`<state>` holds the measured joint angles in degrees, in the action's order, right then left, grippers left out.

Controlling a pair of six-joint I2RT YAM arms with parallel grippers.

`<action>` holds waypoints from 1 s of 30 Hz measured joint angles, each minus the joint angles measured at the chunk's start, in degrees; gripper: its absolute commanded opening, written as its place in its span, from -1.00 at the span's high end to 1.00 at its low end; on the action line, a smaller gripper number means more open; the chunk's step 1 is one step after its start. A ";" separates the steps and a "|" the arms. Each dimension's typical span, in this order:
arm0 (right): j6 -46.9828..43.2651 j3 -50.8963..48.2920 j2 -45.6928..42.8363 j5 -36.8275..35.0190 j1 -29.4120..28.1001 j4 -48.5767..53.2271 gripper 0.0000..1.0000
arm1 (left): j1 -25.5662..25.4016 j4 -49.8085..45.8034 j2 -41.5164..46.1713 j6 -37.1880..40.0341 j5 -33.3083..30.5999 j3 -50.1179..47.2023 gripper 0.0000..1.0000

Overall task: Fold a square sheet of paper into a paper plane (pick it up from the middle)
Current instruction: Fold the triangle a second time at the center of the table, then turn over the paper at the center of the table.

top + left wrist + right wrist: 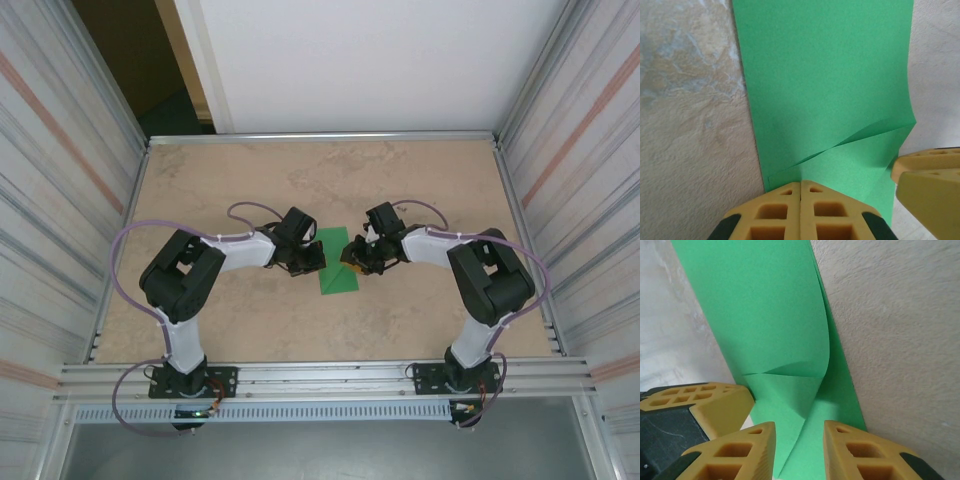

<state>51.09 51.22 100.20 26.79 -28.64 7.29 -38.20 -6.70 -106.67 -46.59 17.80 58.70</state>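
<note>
The square sheet of paper lies on the table as a bright green folded strip between both grippers. One near corner is turned over into a slanted flap, which curls up along one side. My left gripper is shut, its tips pressing on the flap's near edge; I see nothing between the jaws. My right gripper stands open over the paper, with the flap's edge running into the gap. The two grippers sit close, and the right fingers nearly touch the sheet's corner. The paper plane is only partly folded.
The beige mottled table is boxed in by ribbed metal walls left and right. An aluminium rail carries both arm bases along the near edge. Bare tabletop lies behind and in front of the paper.
</note>
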 measured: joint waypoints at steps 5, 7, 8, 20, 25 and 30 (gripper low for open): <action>0.63 0.44 1.70 0.26 -0.24 -0.44 0.50 | 0.00 0.70 0.00 -0.02 0.11 -0.33 1.00; 0.96 0.44 1.79 0.44 -0.22 -0.81 0.56 | 0.00 0.76 0.00 -0.04 0.11 -0.33 1.00; 1.03 0.44 1.86 0.48 -0.22 -1.20 0.59 | 0.00 0.81 0.00 -0.04 0.11 -0.37 1.00; 0.87 1.84 3.87 0.79 2.58 -3.23 0.74 | 0.37 2.91 0.22 -0.02 1.05 -1.73 1.00; 0.79 2.73 4.94 1.77 3.45 -3.65 0.96 | 0.39 3.65 0.37 -0.02 1.07 -2.21 1.00; 0.74 2.93 4.94 1.77 3.45 -3.85 0.91 | 0.61 3.78 0.39 -0.02 1.22 -2.25 1.00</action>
<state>51.83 54.15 105.14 28.56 -25.19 3.44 -37.58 -2.92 -106.28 -46.61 19.03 56.45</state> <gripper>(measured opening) 0.045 0.052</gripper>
